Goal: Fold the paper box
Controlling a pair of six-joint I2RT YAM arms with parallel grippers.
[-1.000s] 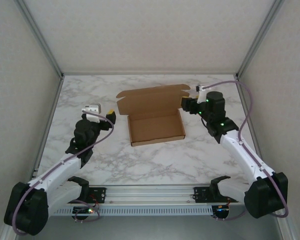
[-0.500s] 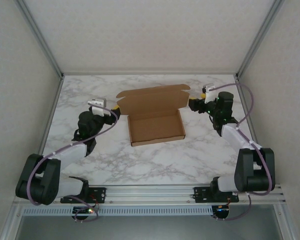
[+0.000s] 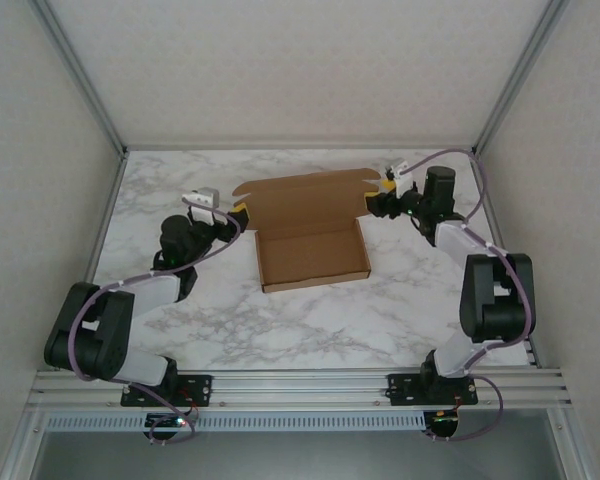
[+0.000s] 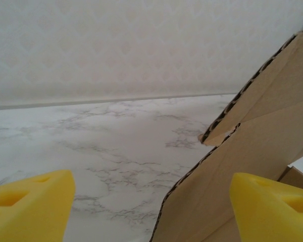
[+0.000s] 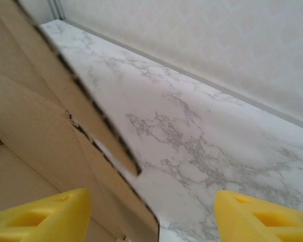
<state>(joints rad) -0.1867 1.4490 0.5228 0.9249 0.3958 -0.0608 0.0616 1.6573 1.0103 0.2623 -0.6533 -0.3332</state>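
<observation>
The left gripper (image 3: 232, 214) is spread wide at the left end of the open lid (image 3: 305, 203). The lid's corrugated edge is seen between the yellow fingers (image 4: 33, 204), and nothing is clamped. The right gripper (image 3: 382, 200) is likewise unclenched at the lid's right end. The paper box (image 3: 313, 255) sits mid-table, flanked by both grippers, presumably so the lid can be folded down.

Left hand (image 3: 236, 212) and right hand (image 3: 372, 203) reached the paper box (image 3: 310, 255).

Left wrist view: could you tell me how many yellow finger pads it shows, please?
2: one pad at bottom left, one at bottom right, in front of the paper box.
</observation>
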